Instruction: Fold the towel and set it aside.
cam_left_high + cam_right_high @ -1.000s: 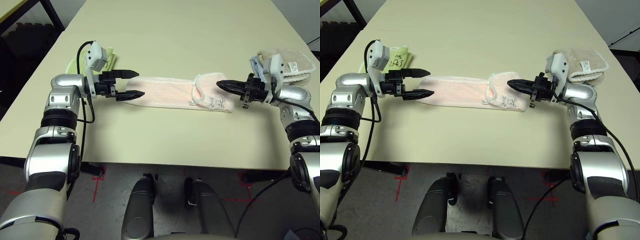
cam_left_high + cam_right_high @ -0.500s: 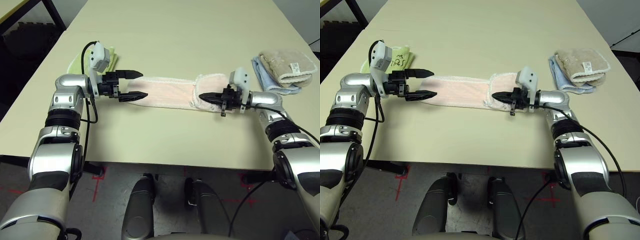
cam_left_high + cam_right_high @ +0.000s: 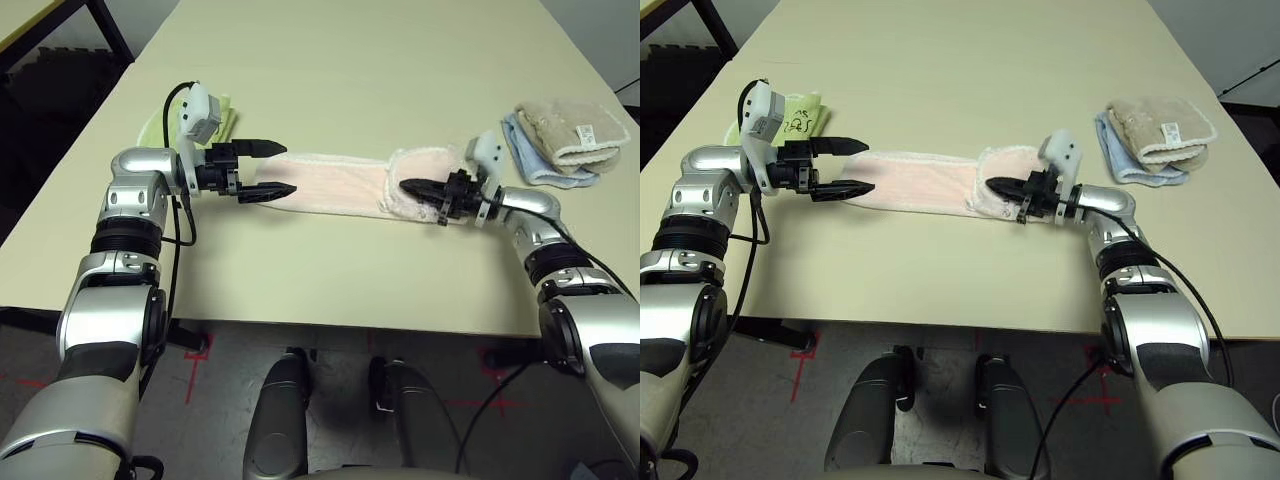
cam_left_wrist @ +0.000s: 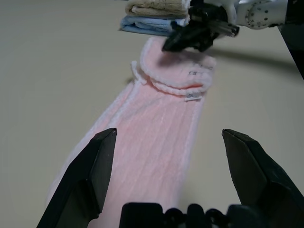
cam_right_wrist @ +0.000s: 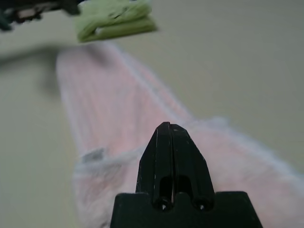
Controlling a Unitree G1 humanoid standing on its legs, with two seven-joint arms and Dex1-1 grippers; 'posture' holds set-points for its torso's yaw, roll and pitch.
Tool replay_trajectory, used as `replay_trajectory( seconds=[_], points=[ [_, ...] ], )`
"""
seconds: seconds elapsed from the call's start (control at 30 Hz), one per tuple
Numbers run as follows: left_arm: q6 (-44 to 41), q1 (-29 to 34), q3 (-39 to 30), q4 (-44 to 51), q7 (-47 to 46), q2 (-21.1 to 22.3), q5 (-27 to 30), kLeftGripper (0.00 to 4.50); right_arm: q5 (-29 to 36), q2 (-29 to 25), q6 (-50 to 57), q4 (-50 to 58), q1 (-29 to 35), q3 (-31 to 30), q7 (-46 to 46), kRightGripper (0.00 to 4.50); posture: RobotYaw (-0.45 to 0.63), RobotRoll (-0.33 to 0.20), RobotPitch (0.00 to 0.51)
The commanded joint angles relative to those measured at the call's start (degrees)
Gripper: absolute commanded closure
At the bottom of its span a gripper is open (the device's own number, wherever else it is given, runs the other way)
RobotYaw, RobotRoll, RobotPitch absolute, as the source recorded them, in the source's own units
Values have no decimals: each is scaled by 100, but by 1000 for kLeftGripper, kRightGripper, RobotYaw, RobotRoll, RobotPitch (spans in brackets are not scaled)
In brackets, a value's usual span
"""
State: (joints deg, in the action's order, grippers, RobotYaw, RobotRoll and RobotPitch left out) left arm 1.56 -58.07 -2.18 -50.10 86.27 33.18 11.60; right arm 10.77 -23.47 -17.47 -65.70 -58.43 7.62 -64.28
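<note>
The pale pink towel (image 3: pixel 330 184) lies on the table as a long narrow strip running left to right. Its right end is doubled back into a rounded flap with white scalloped edging (image 4: pixel 173 71). My left gripper (image 3: pixel 286 168) is open, its two fingers straddling the strip's left end well above the cloth. My right gripper (image 3: pixel 405 185) is shut, and its tip rests low over the flap, pointing left. The right wrist view shows nothing between the closed fingers (image 5: pixel 164 142), with the pink towel (image 5: pixel 104 95) beneath them.
A lime-green folded towel (image 3: pixel 798 115) with black writing lies just behind my left gripper. Folded beige and light-blue towels (image 3: pixel 1160 125) sit at the back right. The beige table (image 3: pixel 350 60) stretches far behind the strip. Its front edge runs close below both arms.
My right gripper has come down and leftward onto the towel's right end, which now lies flipped over as a flap. My left gripper has edged slightly right, still open.
</note>
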Motion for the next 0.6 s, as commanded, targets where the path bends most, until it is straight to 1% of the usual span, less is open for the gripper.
replay_trajectory(
  seconds=[0.03, 0.2, 0.33, 0.47, 0.6],
  points=[
    [8, -28, 9, 46, -17, -26, 36, 0, -258, 68, 192, -161, -54, -60, 845, 4492, 112, 0, 177],
    [-93, -79, -1, 84, -38, -31, 62, 0, -706, 275, 484, -376, -102, -304, 1867, 4492, 112, 0, 177],
    [-143, -60, -8, 136, -36, 7, 65, 0, -875, 366, 593, -554, 51, -336, 2325, 4492, 147, 0, 173],
    [-235, 40, -22, 291, -47, 53, 98, 0, -866, 352, 577, -586, 298, -258, 2406, 4492, 145, 0, 170],
    [-273, 117, -42, 367, -107, 74, 117, 0, -561, 323, 351, -428, 278, 23, 2116, 4492, 133, 0, 164]
  ],
)
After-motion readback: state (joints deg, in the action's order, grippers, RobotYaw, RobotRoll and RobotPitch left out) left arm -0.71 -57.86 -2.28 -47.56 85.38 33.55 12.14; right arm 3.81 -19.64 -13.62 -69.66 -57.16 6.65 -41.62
